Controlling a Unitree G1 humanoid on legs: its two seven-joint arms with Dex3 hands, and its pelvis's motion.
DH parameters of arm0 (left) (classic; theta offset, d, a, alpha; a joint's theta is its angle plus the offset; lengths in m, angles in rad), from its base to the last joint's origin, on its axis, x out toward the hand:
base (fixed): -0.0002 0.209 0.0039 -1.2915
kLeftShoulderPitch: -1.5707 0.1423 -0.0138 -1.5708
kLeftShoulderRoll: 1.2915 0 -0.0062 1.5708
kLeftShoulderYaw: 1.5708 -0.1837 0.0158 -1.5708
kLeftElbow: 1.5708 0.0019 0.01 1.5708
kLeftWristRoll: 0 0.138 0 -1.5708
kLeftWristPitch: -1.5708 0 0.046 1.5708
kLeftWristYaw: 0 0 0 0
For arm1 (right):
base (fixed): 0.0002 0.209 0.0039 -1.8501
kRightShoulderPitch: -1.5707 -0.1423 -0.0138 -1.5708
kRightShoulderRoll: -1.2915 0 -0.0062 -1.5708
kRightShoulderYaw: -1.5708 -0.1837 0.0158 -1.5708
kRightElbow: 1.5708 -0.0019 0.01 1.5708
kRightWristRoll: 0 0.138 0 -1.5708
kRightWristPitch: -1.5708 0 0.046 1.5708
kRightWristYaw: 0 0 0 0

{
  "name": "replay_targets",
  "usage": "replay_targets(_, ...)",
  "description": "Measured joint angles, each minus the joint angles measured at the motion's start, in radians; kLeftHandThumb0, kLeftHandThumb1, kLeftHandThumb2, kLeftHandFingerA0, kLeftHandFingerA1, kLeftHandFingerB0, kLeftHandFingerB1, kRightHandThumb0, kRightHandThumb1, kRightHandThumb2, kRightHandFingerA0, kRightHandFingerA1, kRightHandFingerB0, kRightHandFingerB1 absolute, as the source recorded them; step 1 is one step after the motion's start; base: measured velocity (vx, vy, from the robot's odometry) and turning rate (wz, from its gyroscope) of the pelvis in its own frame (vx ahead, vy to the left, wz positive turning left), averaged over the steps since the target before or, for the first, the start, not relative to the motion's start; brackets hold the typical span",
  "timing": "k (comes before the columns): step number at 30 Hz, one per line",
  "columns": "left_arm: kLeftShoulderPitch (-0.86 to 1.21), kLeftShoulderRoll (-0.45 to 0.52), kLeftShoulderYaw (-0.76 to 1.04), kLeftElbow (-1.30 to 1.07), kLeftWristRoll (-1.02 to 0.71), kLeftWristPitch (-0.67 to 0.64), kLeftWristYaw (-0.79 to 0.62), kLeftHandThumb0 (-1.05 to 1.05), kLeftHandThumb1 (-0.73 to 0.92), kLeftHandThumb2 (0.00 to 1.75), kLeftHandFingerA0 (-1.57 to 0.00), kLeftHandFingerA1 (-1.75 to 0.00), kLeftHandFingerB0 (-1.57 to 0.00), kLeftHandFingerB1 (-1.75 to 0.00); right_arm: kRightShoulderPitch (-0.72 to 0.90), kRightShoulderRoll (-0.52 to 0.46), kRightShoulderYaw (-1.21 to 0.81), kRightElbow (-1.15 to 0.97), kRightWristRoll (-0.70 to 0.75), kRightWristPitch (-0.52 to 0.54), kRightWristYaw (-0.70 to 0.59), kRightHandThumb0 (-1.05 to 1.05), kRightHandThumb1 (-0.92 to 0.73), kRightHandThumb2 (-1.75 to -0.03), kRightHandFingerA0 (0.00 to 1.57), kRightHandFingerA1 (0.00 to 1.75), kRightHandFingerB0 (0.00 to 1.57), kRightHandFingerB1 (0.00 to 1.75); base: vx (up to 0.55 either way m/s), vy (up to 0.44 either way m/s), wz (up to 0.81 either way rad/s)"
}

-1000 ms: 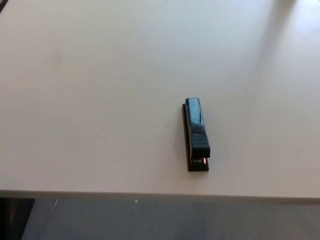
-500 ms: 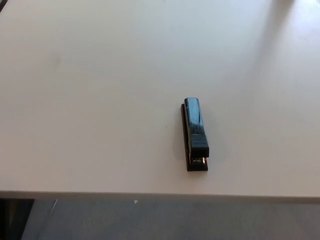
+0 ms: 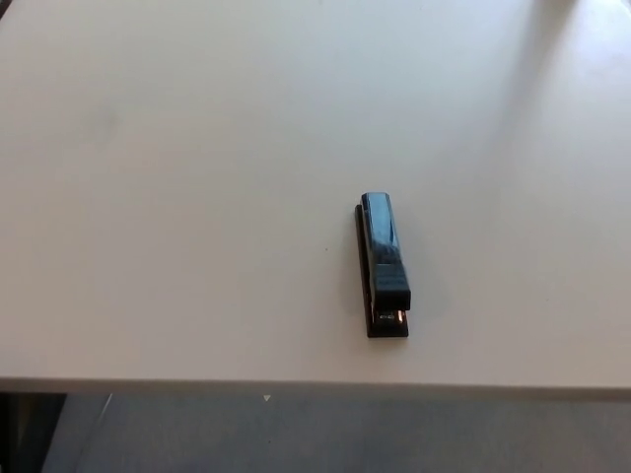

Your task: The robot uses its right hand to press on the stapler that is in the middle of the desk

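A black stapler (image 3: 383, 264) lies flat on the white desk (image 3: 197, 197), slightly right of centre and close to the near edge. Its long axis runs away from me, with the stapling end toward the near edge. Neither of my hands nor any part of my arms shows in the head view.
The desk's near edge (image 3: 296, 386) runs across the bottom of the picture, with grey floor (image 3: 345, 434) below it. A dark object (image 3: 25, 429) sits under the desk at the bottom left corner.
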Motion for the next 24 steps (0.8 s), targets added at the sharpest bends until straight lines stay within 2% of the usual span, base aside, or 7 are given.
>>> replay_targets(3, 0.000, 0.000, 0.000, 0.001, 0.000, 0.000, 0.000, -0.60, 0.89, 1.04, 0.00, -0.14, 0.00, -0.15, -0.081, 0.000, 0.049, -0.103, 0.000, 0.018, 0.000, 0.08, -0.62, -1.00, 1.19, 1.19, 0.88, 1.08, 0.00, 0.000, 0.00)
replay_targets(6, 0.000, 0.000, 0.000, 0.001, 0.000, 0.000, 0.000, -0.47, 0.91, 0.88, 0.00, -0.07, 0.00, -0.08, -0.195, 0.003, 0.127, -0.199, 0.000, 0.040, 0.000, -0.06, -0.67, -0.88, 1.23, 1.10, 0.82, 1.06, 0.00, 0.000, 0.00)
replay_targets(8, -0.001, 0.000, -0.001, 0.001, 0.000, 0.000, 0.000, -0.61, 0.90, 1.05, 0.00, -0.14, 0.00, -0.14, -0.262, 0.008, 0.176, -0.256, 0.001, 0.056, 0.001, -0.11, -0.59, -0.99, 1.29, 1.01, 0.80, 1.04, 0.00, 0.000, 0.00)
replay_targets(12, -0.001, 0.001, -0.003, 0.002, 0.000, 0.000, -0.001, -0.60, 0.89, 1.02, 0.00, -0.12, 0.00, -0.12, -0.411, 0.052, 0.298, -0.363, 0.008, 0.095, 0.018, 0.06, -0.58, -1.02, 1.24, 1.02, 0.85, 1.03, 0.00, 0.000, 0.00)
replay_targets(17, -0.004, 0.005, -0.004, 0.003, 0.000, 0.000, -0.007, -0.60, 0.88, 1.03, 0.00, -0.14, 0.00, -0.14, -0.529, 0.201, 0.480, -0.524, 0.032, 0.142, 0.051, 0.04, -0.71, -0.85, 1.28, 0.90, 0.85, 0.93, 0.00, 0.000, 0.00)
replay_targets(21, -0.006, 0.006, -0.005, 0.005, 0.000, -0.001, -0.007, -0.58, 0.87, 1.03, 0.00, -0.18, 0.00, -0.17, -0.521, 0.326, 0.599, -0.641, 0.033, 0.164, 0.059, -0.05, -0.72, -0.82, 1.26, 1.08, 0.79, 1.13, -0.01, -0.004, 0.02)
replay_targets(24, -0.006, 0.007, -0.007, 0.005, 0.000, -0.001, -0.007, -0.45, 0.92, 0.90, 0.00, -0.11, 0.00, -0.10, -0.495, 0.428, 0.707, -0.728, 0.017, 0.180, 0.054, -0.06, -0.76, -0.80, 1.28, 0.96, 0.73, 1.09, 0.00, 0.000, 0.00)
